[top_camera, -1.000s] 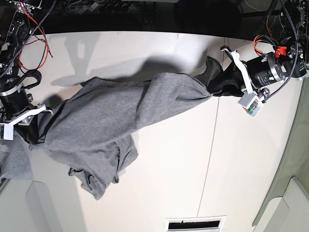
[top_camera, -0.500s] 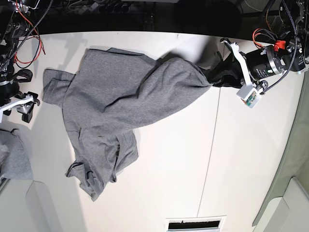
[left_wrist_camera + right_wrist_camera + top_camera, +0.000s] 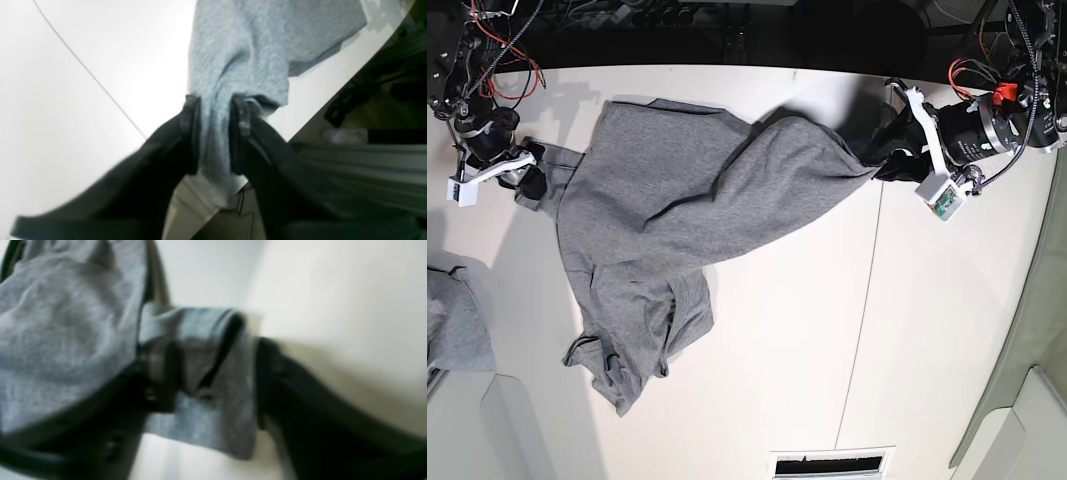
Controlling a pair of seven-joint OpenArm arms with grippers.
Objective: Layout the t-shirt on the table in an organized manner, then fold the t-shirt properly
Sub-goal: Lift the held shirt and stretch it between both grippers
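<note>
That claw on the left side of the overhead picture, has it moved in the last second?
Yes. The right gripper has gone up the picture toward the table's dark rear edge, and now sits at the t-shirt's left end.

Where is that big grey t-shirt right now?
In the base view the t-shirt lies crumpled across the white table, stretched between the left gripper and the right gripper.

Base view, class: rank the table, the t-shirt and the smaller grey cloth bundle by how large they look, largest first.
1. the table
2. the t-shirt
3. the smaller grey cloth bundle, though the frame edge cuts it off, so its full size is unknown.
</note>
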